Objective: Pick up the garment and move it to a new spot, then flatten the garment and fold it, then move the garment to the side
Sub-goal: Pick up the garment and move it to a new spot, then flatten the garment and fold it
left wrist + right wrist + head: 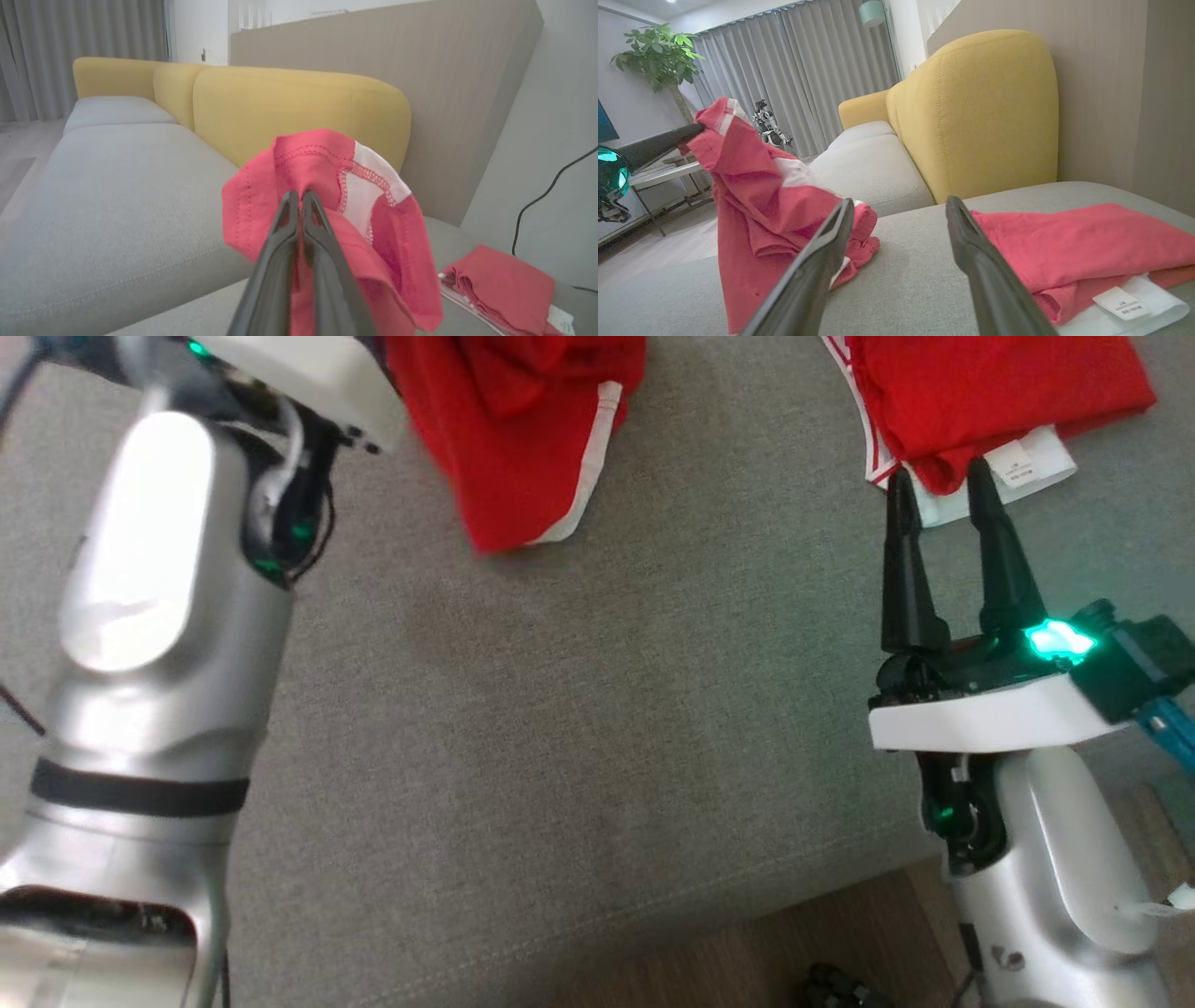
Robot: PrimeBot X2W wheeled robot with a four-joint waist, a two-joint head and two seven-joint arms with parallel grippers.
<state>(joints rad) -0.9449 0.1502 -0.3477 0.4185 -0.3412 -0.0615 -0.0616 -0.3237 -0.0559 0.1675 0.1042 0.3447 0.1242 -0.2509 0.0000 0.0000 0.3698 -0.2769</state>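
Observation:
The red garment (pixel 523 448) with white trim hangs bunched from my left gripper (pixel 299 197), which is shut on its upper edge. In the right wrist view the garment (pixel 756 196) droops from the left gripper's dark fingers (pixel 658 142), and its lower folds reach the grey seat. My right gripper (pixel 938 476) is open with nothing between its fingers. It points at a folded red piece (pixel 990 392) that lies on the seat with a white part and a label showing. In the right wrist view the right gripper (pixel 900 204) stands between the two red pieces.
The grey sofa seat (pixel 560 709) spreads between the arms, with a yellow backrest (pixel 299 107) behind. Wooden floor (pixel 794 933) begins at the seat's near edge. A black cable (pixel 546 196) runs down the right wall. A plant (pixel 658 51) and a side table (pixel 663 175) stand beyond.

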